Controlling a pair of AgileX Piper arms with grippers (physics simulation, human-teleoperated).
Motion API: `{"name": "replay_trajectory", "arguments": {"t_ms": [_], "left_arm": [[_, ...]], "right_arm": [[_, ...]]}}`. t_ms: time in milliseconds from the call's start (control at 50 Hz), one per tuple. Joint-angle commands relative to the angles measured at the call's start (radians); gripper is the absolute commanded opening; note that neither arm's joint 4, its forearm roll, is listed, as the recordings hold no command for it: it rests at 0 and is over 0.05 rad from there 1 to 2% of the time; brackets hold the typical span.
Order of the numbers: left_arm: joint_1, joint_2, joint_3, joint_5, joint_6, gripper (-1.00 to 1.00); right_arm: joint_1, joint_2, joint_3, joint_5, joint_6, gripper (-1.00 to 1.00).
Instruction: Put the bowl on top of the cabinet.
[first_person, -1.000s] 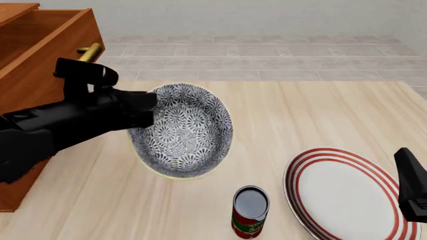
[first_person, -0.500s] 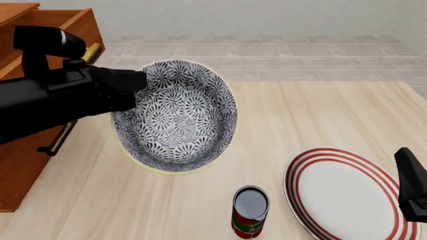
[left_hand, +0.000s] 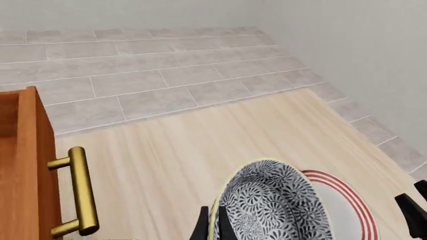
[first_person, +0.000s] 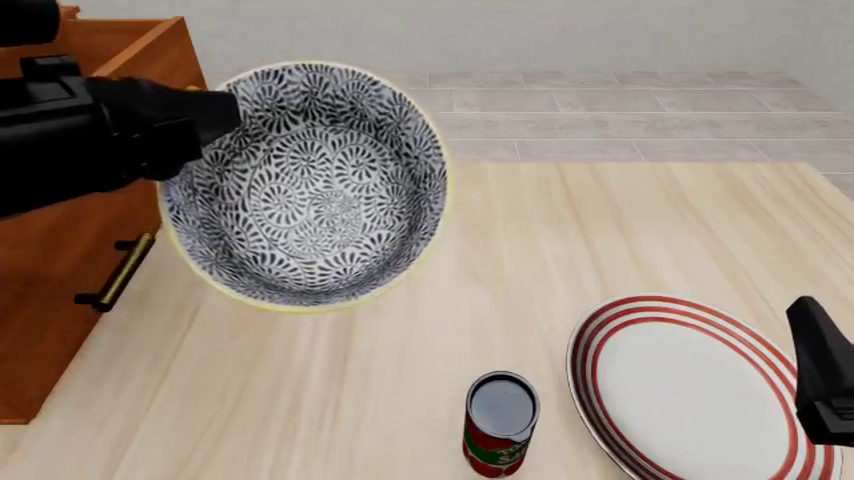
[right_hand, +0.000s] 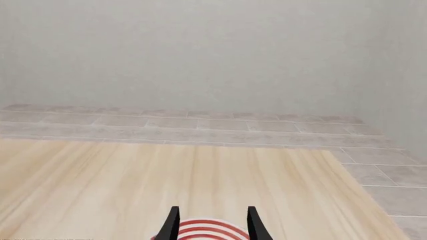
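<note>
Two arms were in frame, only one of them loaded. The left gripper (first_person: 220, 120) was clamped on the rim of the bowl (first_person: 310, 185), one finger (left_hand: 202, 229) outside the wall and the other inside it, as the left wrist view showed. Held that way, the bowl hung clear of the table (first_person: 601, 230), tilted so its patterned inside faced the front camera, with its pale rim all round. Just behind the gripper and to its left stood the cabinet (first_person: 60, 230), its top edge about level with the gripper in the front view; a dark handle (first_person: 116, 272) on its side sat below the gripper. In the left wrist view a brass handle (left_hand: 79, 192) jutted from the cabinet front beside the held bowl.

Below and to the right of the bowl, a can (first_person: 501, 424) stood upright on the table, and a plate (first_person: 687, 395) lay flat further right.

The right gripper (right_hand: 211, 225) sat low above the near edge of that plate, fingers apart and holding nothing, well apart from the bowl.
</note>
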Motion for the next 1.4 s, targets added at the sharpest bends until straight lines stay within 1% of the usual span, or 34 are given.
{"name": "replay_trajectory", "arguments": {"t_ms": [20,160,280,400,560,840,920,980,1000,1020,1040,1060,1400], "left_arm": [[0.034,-0.026,-0.032,0.045,0.0,-1.0],[0.077,-0.033,-0.056,0.071,0.021,-1.0],[0.087,-0.037,-0.063,0.081,0.025,-1.0],[0.097,-0.04,-0.078,0.093,0.013,-1.0],[0.135,-0.032,-0.121,0.114,0.009,-1.0],[0.166,-0.02,-0.145,0.122,-0.002,-1.0],[0.188,-0.013,-0.166,0.128,0.0,-1.0],[0.203,-0.008,-0.178,0.129,-0.01,-1.0],[0.22,-0.001,-0.19,0.128,-0.017,-1.0],[0.22,-0.001,-0.19,0.128,-0.017,-1.0],[0.215,0.002,-0.19,0.129,-0.032,-1.0],[0.214,0.0,-0.196,0.133,-0.024,-1.0],[0.3,0.038,-0.231,0.113,-0.041,-1.0]], "right_arm": [[0.004,0.0,0.002,0.001,-0.009,1.0],[0.006,0.0,0.002,0.002,-0.014,1.0],[0.006,0.0,0.004,-0.001,-0.014,1.0],[0.006,0.0,0.002,0.001,-0.016,1.0],[0.006,0.0,0.005,-0.002,-0.016,1.0],[0.006,0.0,0.004,0.0,-0.017,1.0],[0.006,0.0,0.006,-0.002,-0.018,1.0],[0.006,0.0,0.006,-0.002,-0.018,1.0],[0.006,0.0,0.007,-0.002,-0.018,1.0],[0.006,0.0,0.007,-0.002,-0.018,1.0],[0.006,0.0,0.007,-0.002,-0.018,1.0],[0.006,0.0,0.006,-0.001,-0.019,1.0],[0.006,0.0,0.006,0.0,-0.019,1.0]]}}
